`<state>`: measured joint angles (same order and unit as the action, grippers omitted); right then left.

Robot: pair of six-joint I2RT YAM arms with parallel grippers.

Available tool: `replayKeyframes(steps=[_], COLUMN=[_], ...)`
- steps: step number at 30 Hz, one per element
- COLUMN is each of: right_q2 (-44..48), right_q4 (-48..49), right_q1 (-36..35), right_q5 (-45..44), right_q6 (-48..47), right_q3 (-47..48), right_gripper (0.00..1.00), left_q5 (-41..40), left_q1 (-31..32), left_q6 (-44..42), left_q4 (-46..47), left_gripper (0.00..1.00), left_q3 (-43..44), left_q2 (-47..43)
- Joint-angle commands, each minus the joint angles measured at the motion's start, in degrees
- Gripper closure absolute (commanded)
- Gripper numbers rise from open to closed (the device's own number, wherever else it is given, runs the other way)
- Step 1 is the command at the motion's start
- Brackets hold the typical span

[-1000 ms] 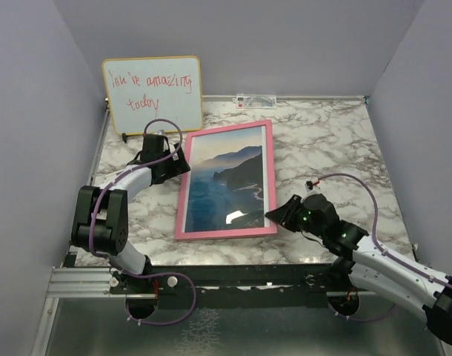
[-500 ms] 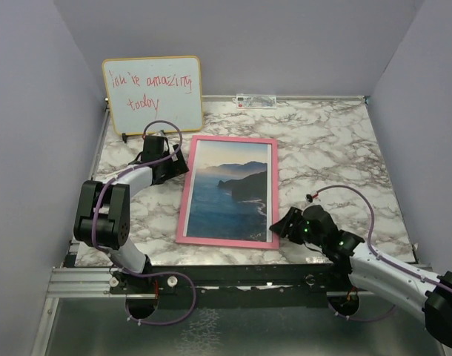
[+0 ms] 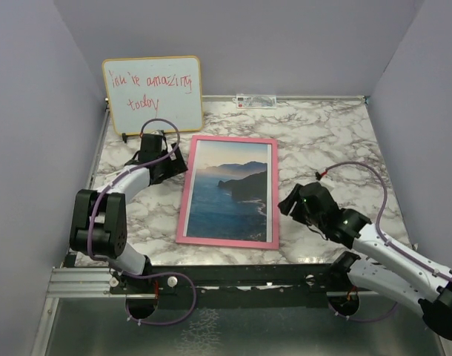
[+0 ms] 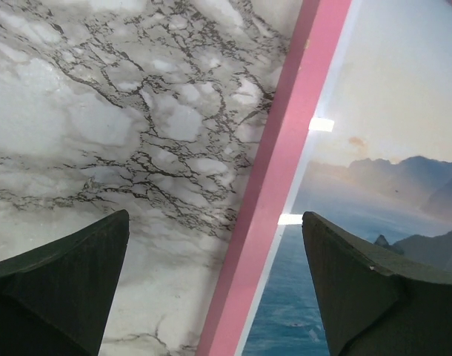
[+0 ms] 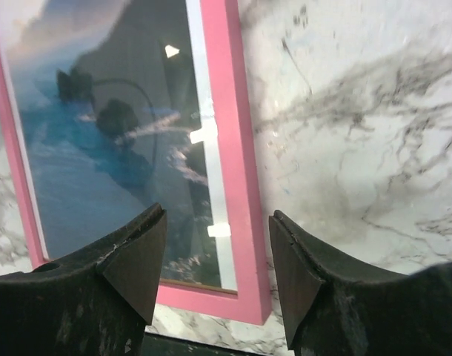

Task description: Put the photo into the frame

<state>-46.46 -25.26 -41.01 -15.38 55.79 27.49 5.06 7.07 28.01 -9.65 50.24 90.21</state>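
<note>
Right gripper (image 3: 289, 206) first: its jaws are spread with nothing between them. A second ago they were nearly closed at the frame's near right corner. Now the gripper has drawn back and sits just off the right border, not touching it. In the wrist view the pink border runs under the gap between its fingers (image 5: 141, 252).

Left gripper (image 3: 178, 165) is spread as wide as before, holding nothing. It hangs over the frame's left border near the far corner, with one finger over marble and the other over the picture.

The frame (image 3: 226, 242) has changed most. A second ago its right side was tilted up off the table. Now it lies flat on the table (image 3: 330, 141), between the two arms. The photo (image 3: 230, 196) sits inside it face up, showing blue sea, dark mountains and a pale sky, with glare spots on the pane.

A whiteboard (image 3: 152, 93) stands at the back left, reading in red handwriting "you're amazing today". A small label strip (image 3: 256, 99) lies at the back edge, its print too small to read. Purple cables loop over both arms.
</note>
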Motion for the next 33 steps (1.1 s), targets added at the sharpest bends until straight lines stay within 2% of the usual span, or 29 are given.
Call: replayKeyframes(steps=[1,8,16,21,24,28,33], right_q2=[-2.89,-4.62,2.54,7.59,9.66,10.43,12.14], right_q4=[-9.9,-23.06,-26.78,-24.93,-23.91,-27.52,-31.34], right_q1=[0.27,0.3,0.29,0.2,0.27,0.25,0.32], right_q5=[-11.52,-25.4,-36.45,-39.79,-40.52,-42.41,-43.49], right_q6=[-2.22,-1.74,-4.79,-12.71,-17.48,-19.05,-18.72], right_q3=[10.51,25.87,34.32,37.32,40.04,45.31,49.16], right_gripper=[0.38,0.38,0.37,0.28,0.17,0.02,0.0], left_q5=[-0.57,-2.91,-7.31,-12.01,-15.35,-17.97,-20.95], left_q1=[-0.31,-0.3,-0.3,0.04,0.38,0.42,0.4], left_q6=[-1.61,-2.86,-2.3,-1.09,-0.42,-0.96,-2.05], left_q4=[-5.28,-12.73,-17.13,-21.28,-25.24,-29.63,-36.1], left_gripper=[0.01,0.01,0.01,0.01,0.01,0.01,0.01], left_q3=[3.82,6.65,6.99,10.02,13.95,19.46,27.12], left_q2=[-6.81,-18.17,-31.6,-39.5,-41.74,-45.09,-47.6])
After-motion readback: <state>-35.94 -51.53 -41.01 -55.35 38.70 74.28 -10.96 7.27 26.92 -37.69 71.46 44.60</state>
